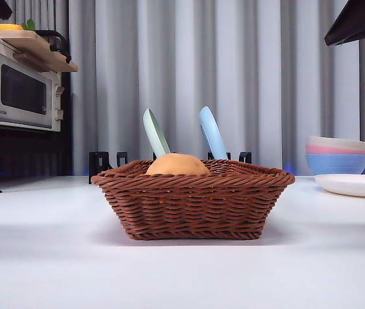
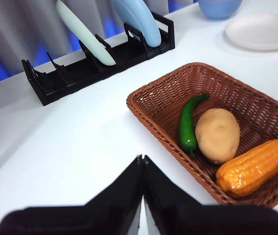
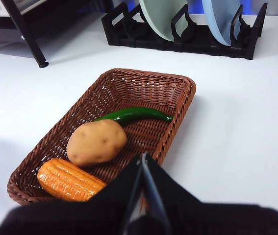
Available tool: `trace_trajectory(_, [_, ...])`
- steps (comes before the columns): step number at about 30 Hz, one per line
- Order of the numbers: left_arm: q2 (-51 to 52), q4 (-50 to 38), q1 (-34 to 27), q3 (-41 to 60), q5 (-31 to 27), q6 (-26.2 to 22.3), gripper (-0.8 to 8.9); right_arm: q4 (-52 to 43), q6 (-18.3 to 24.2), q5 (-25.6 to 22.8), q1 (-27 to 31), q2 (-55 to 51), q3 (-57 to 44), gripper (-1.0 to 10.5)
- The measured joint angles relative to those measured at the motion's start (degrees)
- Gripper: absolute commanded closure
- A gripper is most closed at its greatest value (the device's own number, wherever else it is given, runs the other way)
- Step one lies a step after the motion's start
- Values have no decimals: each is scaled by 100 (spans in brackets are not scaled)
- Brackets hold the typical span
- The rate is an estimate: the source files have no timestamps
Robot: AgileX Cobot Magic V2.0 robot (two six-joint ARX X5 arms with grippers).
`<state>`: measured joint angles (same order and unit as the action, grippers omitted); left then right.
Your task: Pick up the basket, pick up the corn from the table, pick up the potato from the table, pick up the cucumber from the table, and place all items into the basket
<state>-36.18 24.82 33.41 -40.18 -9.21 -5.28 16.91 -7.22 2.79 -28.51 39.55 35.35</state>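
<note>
Already the basket (image 1: 193, 199) sits mid-table holding all three vegetables: one cucumber (image 2: 189, 122), one potato (image 2: 217, 134), one corn (image 2: 254, 167), lying side by side on its floor, the potato between the other two. Seen from the front, only the potato's top clears the rim. The task looks finished, which likely explains why both arms hang clear above. The left gripper (image 2: 142, 196) and right gripper (image 3: 143, 196) each have jaws pressed together, empty. At twelve o'clock behind the basket, a black rack (image 1: 105, 162) props two plates upright; at three o'clock, stacked bowls (image 1: 336, 156) and one flat white plate (image 1: 356, 185).

front: basket (image 1: 193, 206) wall hides corn, cucumber; potato (image 1: 177, 165) half-hidden
</note>
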Motion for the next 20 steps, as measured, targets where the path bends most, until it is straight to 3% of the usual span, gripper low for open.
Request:
trace_trajectory(15, [-61,162,-2,0,0,22,816,0,-74,0,0,-2,0,945])
trace_trajectory(20, [431,175,-361,44,42,-77,817,4,-74,0,0,-2,0,945])
